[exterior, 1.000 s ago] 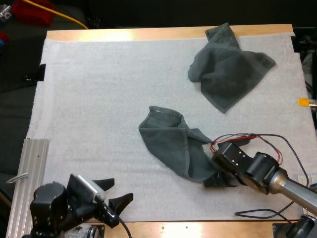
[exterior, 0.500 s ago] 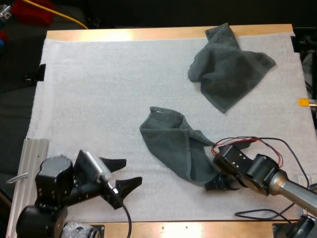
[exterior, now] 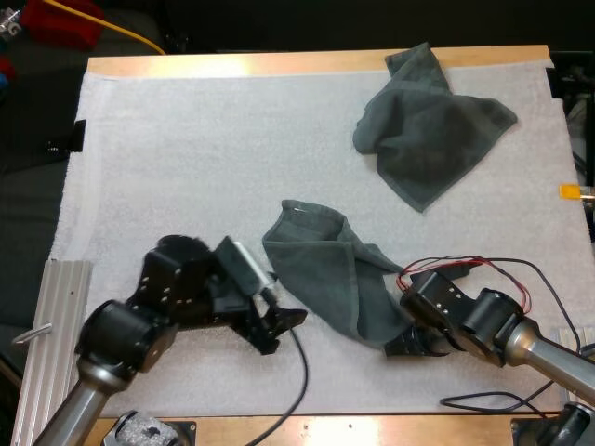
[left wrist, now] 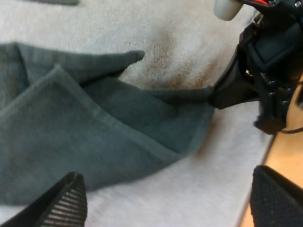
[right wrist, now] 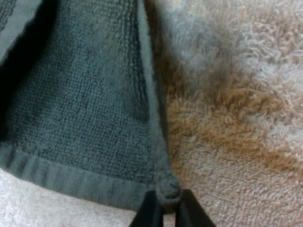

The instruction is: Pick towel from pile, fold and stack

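A crumpled dark grey-green towel (exterior: 325, 269) lies at the mat's middle front. My right gripper (exterior: 398, 342) is shut on its near right corner; the right wrist view shows the fingertips (right wrist: 150, 213) pinching the hemmed corner of the towel (right wrist: 85, 109). My left gripper (exterior: 279, 299) stands open just left of the towel's near edge, touching nothing. From the left wrist, the towel (left wrist: 94, 137) spreads ahead of my wide-apart fingers (left wrist: 66, 203), and the right gripper (left wrist: 236, 87) holds the near right corner. A second rumpled towel (exterior: 428, 130) lies at the back right.
The white mat (exterior: 186, 167) covers most of the wooden table. An aluminium rail (exterior: 51, 325) lies along the mat's front left edge. Red things and a yellow cable (exterior: 112, 28) sit beyond the far left corner.
My left arm has swung from the front left corner up and right, and its open gripper now sits by the towel's near left edge. The right gripper has barely moved.
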Robot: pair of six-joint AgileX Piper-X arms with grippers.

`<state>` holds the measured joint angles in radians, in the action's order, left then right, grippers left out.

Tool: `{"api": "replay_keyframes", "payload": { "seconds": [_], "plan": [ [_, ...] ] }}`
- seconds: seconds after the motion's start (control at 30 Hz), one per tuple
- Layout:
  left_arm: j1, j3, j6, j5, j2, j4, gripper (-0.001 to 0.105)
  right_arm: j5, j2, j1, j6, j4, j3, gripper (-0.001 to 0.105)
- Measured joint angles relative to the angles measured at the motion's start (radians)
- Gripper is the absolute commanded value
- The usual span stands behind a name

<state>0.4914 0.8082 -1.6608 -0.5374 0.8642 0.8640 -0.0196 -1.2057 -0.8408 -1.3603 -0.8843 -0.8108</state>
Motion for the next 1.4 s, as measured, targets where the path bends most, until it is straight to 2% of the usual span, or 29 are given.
{"api": "replay_keyframes", "payload": {
  "seconds": [0.07,0.17,0.4,0.63,0.93,1.0,1.2,1.4],
  "plan": [
    [0.033,0.019,0.006,0.061,0.038,-0.018,0.069,0.000,0.000,0.000,0.000,0.000,0.000,0.001],
    [0.064,0.048,0.014,0.104,0.101,-0.029,0.069,0.000,0.000,0.000,0.000,0.000,0.000,0.001],
    [0.071,0.102,0.022,0.112,0.245,-0.033,0.069,0.000,0.000,0.000,0.000,0.002,0.000,0.001],
    [0.071,0.125,0.050,0.114,0.355,-0.034,0.069,0.000,0.000,0.000,0.000,0.002,0.000,0.001],
    [0.099,0.155,0.063,0.168,0.433,-0.107,0.069,0.000,0.000,0.000,0.015,0.002,0.000,0.001],
    [0.125,0.165,0.066,0.199,0.449,-0.120,0.069,0.000,0.000,0.000,0.020,0.002,0.000,0.001],
    [0.186,0.202,0.066,0.365,0.520,-0.131,0.069,0.000,0.000,0.000,0.038,0.002,0.000,0.001],
    [0.191,0.247,0.066,0.391,0.605,-0.131,0.069,0.000,0.000,0.000,0.037,0.002,0.000,0.001]
  ]
}}
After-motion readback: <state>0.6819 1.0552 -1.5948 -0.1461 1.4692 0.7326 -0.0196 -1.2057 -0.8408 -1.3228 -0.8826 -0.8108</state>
